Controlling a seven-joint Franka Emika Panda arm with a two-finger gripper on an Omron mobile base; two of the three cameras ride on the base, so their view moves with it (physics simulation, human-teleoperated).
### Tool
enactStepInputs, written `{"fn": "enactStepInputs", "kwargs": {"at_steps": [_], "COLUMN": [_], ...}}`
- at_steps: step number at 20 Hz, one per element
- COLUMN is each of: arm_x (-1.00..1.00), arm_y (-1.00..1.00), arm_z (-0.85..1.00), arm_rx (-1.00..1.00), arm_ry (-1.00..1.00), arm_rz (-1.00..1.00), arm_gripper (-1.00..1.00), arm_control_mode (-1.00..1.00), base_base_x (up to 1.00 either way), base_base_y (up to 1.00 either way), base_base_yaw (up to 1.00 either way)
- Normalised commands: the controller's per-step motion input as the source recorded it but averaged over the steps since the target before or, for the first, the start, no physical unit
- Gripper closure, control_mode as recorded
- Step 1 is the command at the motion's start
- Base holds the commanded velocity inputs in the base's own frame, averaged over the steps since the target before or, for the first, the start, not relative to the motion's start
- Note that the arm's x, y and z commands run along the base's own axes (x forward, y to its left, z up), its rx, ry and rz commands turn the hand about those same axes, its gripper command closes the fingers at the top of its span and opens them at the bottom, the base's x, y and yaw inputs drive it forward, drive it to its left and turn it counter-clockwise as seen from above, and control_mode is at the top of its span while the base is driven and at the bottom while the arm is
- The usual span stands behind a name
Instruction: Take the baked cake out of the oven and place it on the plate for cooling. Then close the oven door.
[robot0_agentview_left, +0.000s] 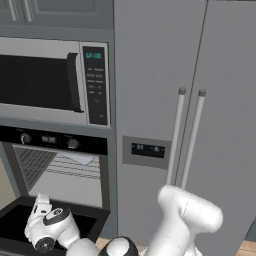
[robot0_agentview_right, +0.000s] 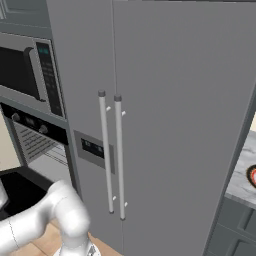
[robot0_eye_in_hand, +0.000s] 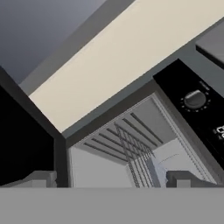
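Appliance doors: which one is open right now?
The oven door, folded down flat below the racks. The microwave and fridge doors are shut.

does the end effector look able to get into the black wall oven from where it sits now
Probably yes: the wide black glass oven door is folded down, the black wall oven gapes open, and the end effector, fingers apart, faces its wire racks with nothing between.

1. The oven (robot0_agentview_left: 55, 165) has a matt black control panel and pale grey, smooth inner walls with thin metal wire racks (robot0_eye_in_hand: 127, 146).
2. The oven door (robot0_agentview_left: 20, 222) is dark glossy glass.
3. The fridge (robot0_agentview_right: 165, 125) looks like brushed grey metal, with smooth metallic bar handles (robot0_agentview_right: 111, 155).
4. The microwave (robot0_agentview_left: 50, 82) has a silvery metal frame.
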Motion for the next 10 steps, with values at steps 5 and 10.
{"fn": "enactStepInputs", "kwargs": {"at_steps": [5, 10], "arm_x": [-0.76, -0.56], "arm_y": [0.04, 0.27], "arm_z": [0.61, 0.74], "arm_rx": [0.05, 0.0], "arm_ry": [0.0, 0.0], "arm_rz": [-0.14, -0.09], "arm_gripper": [-1.0, -1.0], "arm_control_mode": [-1.0, -1.0], "base_base_x": [0.0, 0.0], "base_base_y": [0.0, 0.0], "base_base_yaw": [0.0, 0.0]}}
